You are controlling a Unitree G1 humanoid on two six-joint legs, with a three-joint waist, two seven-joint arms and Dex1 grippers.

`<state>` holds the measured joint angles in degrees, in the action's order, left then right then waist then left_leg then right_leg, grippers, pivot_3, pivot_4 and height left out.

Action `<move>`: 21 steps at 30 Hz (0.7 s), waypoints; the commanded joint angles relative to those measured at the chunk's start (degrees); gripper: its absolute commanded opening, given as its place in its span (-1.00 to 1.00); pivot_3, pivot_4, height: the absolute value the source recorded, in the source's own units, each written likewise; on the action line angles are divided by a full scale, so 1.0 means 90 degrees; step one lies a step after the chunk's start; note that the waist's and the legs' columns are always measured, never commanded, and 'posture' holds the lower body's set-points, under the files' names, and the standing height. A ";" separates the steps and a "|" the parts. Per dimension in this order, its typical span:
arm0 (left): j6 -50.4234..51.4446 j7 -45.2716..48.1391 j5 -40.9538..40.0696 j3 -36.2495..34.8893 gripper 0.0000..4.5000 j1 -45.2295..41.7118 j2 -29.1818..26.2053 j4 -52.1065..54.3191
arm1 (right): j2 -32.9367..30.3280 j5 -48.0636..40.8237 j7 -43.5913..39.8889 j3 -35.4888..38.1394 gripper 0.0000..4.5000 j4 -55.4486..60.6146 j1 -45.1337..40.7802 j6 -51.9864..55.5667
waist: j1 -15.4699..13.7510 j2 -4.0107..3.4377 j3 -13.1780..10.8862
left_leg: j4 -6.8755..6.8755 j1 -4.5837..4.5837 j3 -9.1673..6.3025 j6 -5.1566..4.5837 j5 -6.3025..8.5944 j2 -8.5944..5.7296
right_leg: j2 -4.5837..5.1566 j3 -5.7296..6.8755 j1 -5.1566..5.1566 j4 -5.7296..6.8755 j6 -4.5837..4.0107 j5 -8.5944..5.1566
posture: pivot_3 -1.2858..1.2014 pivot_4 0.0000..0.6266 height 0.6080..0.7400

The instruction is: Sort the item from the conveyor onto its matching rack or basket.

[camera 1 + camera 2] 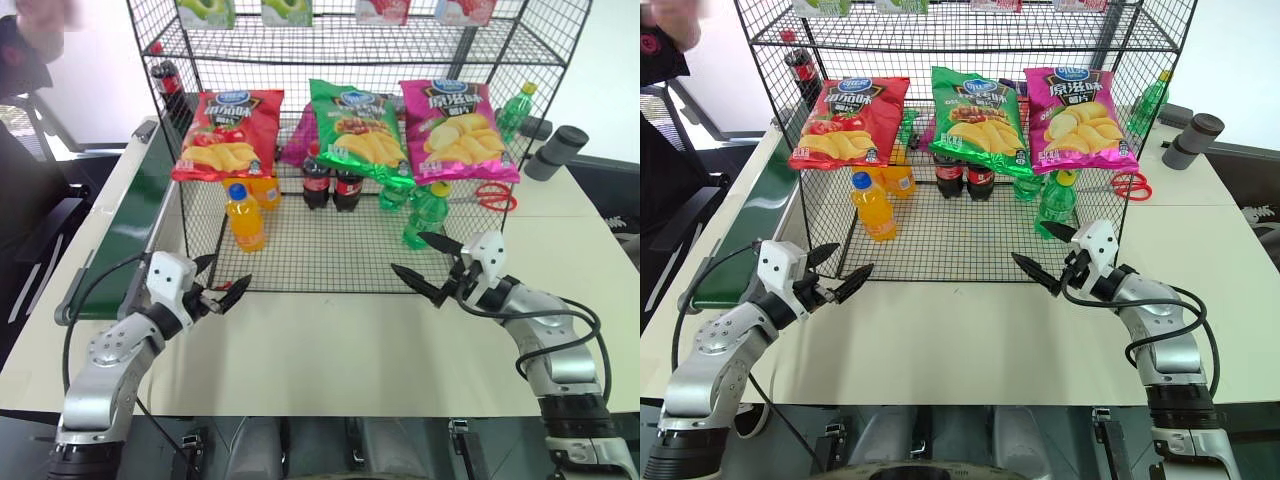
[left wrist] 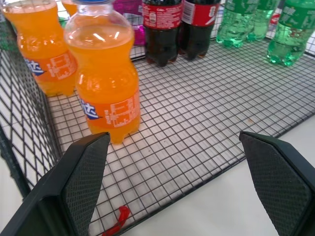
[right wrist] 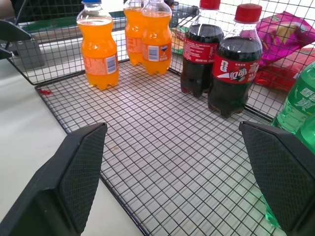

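Both grippers, left (image 1: 222, 291) and right (image 1: 424, 262), hang open and empty; the cola bottle (image 1: 165, 78), far beyond the left gripper, probably handles stiff, slick and fairly heavy — grasp mid-body.

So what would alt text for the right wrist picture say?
Two cola bottles and three orange soda bottles stand on a black wire basket floor, seen between the open right claw's black fingers.

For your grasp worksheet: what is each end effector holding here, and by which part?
Nothing: the left end effector and right end effector are open and empty before the rack.
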<state>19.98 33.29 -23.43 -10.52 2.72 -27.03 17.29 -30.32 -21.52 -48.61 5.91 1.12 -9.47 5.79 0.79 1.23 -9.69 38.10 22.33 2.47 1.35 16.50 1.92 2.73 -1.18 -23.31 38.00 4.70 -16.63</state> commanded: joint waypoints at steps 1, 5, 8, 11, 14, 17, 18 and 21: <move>0.0139 -0.0194 -0.0539 -0.0575 1.00 0.0079 0.0063 0.0607 | -0.0037 0.0152 0.0165 -0.0050 0.99 0.0273 -0.0067 0.0040 | 0.0006 0.0000 0.0000 | 0.0000 0.0000 0.0000 0.0000 0.0000 0.0001 | 0.0000 0.0000 0.0000 0.0000 0.0000 0.0000 | 0.03 -0.52 0.91; 0.0344 -0.0450 -0.0941 -0.1148 1.00 0.0190 0.0062 0.0759 | 0.0026 0.0164 0.0193 -0.0110 0.99 0.0261 -0.0101 0.0074 | 0.0009 -0.0001 0.0000 | 0.0000 -0.0001 -0.0001 0.0000 0.0000 0.0002 | 0.0000 0.0000 0.0000 0.0002 0.0000 0.0000 | 0.03 -0.52 0.91; 0.0378 -0.0578 -0.1014 -0.1523 1.00 0.0346 -0.0010 0.0735 | 0.0098 0.0220 0.0223 -0.0218 0.99 0.0233 -0.0151 0.0082 | 0.0021 -0.0001 0.0000 | 0.0000 -0.0001 -0.0001 0.0000 0.0000 0.0002 | 0.0000 0.0000 0.0000 0.0001 0.0000 0.0000 | 0.03 -0.52 0.91; 0.0243 -0.0717 -0.0841 -0.1793 1.00 0.0496 -0.0072 0.0575 | 0.0168 0.0305 0.0230 -0.0386 0.99 0.0204 -0.0237 0.0088 | 0.0014 -0.0001 0.0000 | 0.0000 -0.0001 -0.0001 0.0000 0.0000 0.0002 | -0.0002 0.0000 -0.0001 0.0001 0.0000 0.0000 | 0.03 -0.52 0.91; 0.0080 -0.0986 -0.0656 -0.1987 1.00 0.0465 -0.0040 0.0381 | 0.0278 0.0210 0.0155 -0.0499 0.99 0.0288 -0.0308 0.0073 | 0.0006 0.0000 0.0000 | 0.0001 -0.0001 -0.0001 0.0000 0.0000 0.0001 | -0.0002 0.0001 0.0000 0.0001 -0.0001 0.0000 | 0.03 -0.52 0.91; -0.0135 -0.1424 -0.0198 -0.2032 1.00 0.0291 -0.0031 -0.0004 | 0.0433 0.0030 0.0030 -0.0631 0.99 0.0473 -0.0385 0.0113 | -0.0006 0.0000 0.0000 | 0.0002 -0.0001 -0.0001 0.0000 0.0000 0.0000 | -0.0003 0.0002 0.0000 0.0001 -0.0001 0.0000 | 0.03 -0.52 0.91; -0.0175 -0.1520 -0.0082 -0.2007 1.00 0.0245 -0.0038 -0.0105 | 0.0463 0.0010 0.0006 -0.0673 0.99 0.0517 -0.0399 0.0134 | -0.0005 0.0001 0.0001 | 0.0002 -0.0001 -0.0001 0.0000 0.0000 0.0000 | -0.0003 0.0002 0.0000 0.0001 -0.0001 0.0000 | 0.03 -0.52 0.91; -0.0292 -0.1628 0.0097 -0.1916 1.00 0.0104 -0.0026 -0.0353 | 0.0527 0.0102 0.0053 -0.0781 0.99 0.0597 -0.0420 0.0160 | -0.0002 0.0004 0.0003 | 0.0002 0.0000 -0.0001 0.0000 0.0000 0.0000 | -0.0003 0.0003 0.0000 0.0001 0.0000 0.0000 | 0.03 -0.52 0.91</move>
<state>19.19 19.36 -23.69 -27.04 4.29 -26.93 14.02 -25.85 -20.10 -48.23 -1.13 3.92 -12.52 7.19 0.77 1.27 -9.66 38.12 22.33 2.46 1.35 16.50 1.92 2.71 -1.16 -23.31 38.00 4.70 -16.63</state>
